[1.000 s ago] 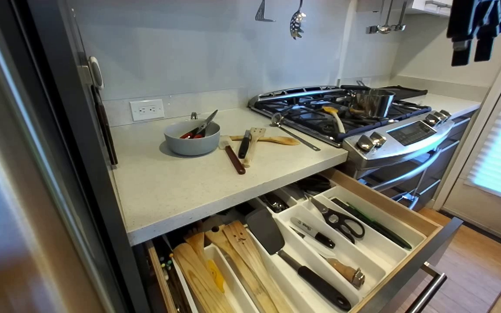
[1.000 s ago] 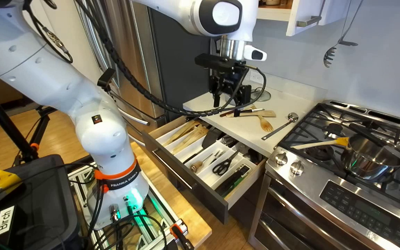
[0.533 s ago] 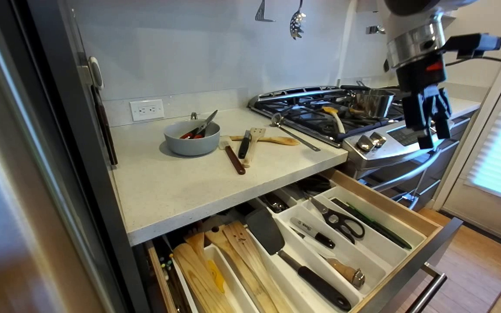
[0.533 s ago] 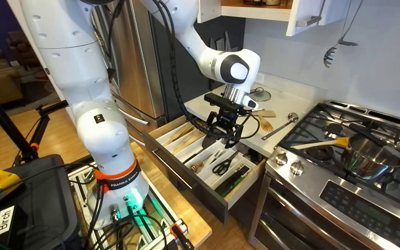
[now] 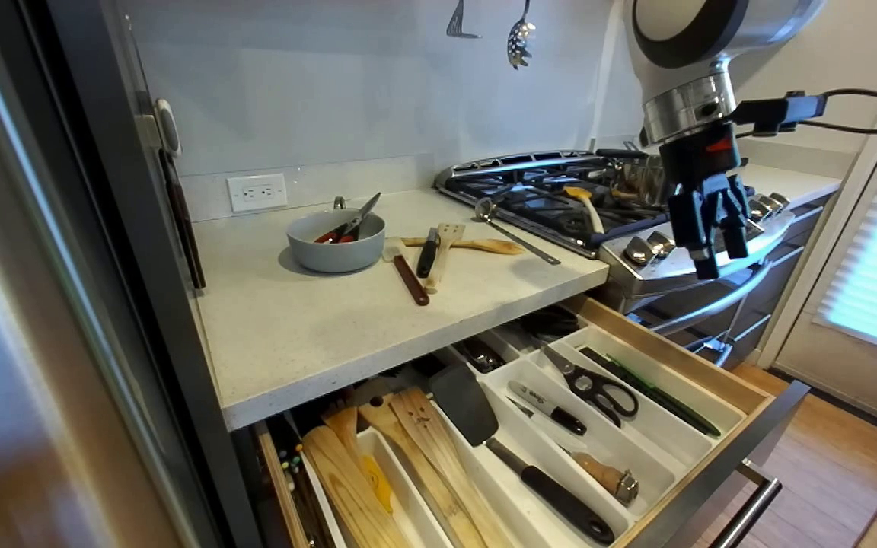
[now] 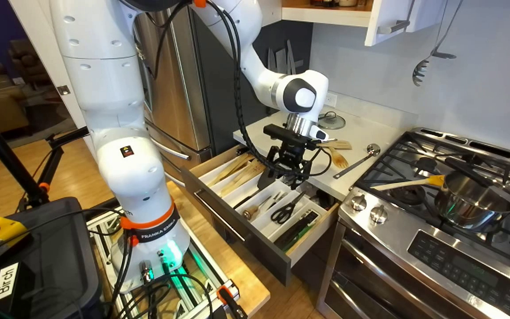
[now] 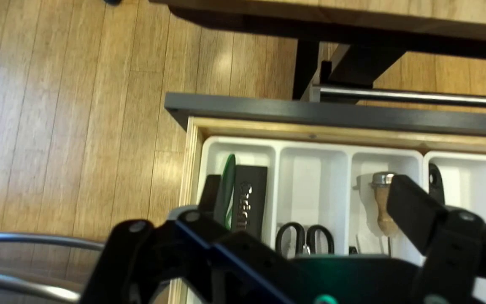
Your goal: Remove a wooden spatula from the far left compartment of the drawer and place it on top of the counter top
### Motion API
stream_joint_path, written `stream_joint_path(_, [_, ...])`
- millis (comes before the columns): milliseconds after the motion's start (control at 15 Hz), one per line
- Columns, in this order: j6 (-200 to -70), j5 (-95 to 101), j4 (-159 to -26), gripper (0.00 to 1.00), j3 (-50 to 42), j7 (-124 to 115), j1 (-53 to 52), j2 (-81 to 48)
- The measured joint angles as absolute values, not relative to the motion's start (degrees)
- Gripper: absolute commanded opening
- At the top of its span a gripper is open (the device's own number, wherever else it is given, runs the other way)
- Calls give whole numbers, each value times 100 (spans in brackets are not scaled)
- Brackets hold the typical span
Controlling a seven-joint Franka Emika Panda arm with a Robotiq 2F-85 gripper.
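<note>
Jaws gape wide, empty, above the drawer (image 7: pixel 310 112).
They half-hide scissors (image 7: pixel 301 238); an exterior view crops the wooden spatula (image 5: pixel 353 487).

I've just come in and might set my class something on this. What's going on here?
A robot arm has its gripper, open with nothing in its grasp, above an open kitchen drawer. Pale wooden utensils lie at the drawer's left end, and one is presumably to be lifted out onto the counter top. Loose utensils lie up there beside a grey bowl.
</note>
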State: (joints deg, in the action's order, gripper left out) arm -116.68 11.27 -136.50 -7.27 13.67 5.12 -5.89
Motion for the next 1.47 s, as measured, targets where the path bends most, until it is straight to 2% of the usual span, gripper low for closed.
stream_joint_path(400, [-13711, 1246, -13423, 100, 15, 778, -65, -1887])
stream_joint_path(667, [-13903, 1238, -12977, 100, 539, 894, -503, -2540])
stream_joint_path(1000, [-13903, 1200, -12968, 100, 469, 895, -464, -2522])
stream_joint_path(1267, [-14137, 301, -13164, 100, 641, 884, -394, -2572])
stream_joint_path(1467, [-14779, -571, -13603, 100, 909, 862, -296, -2654])
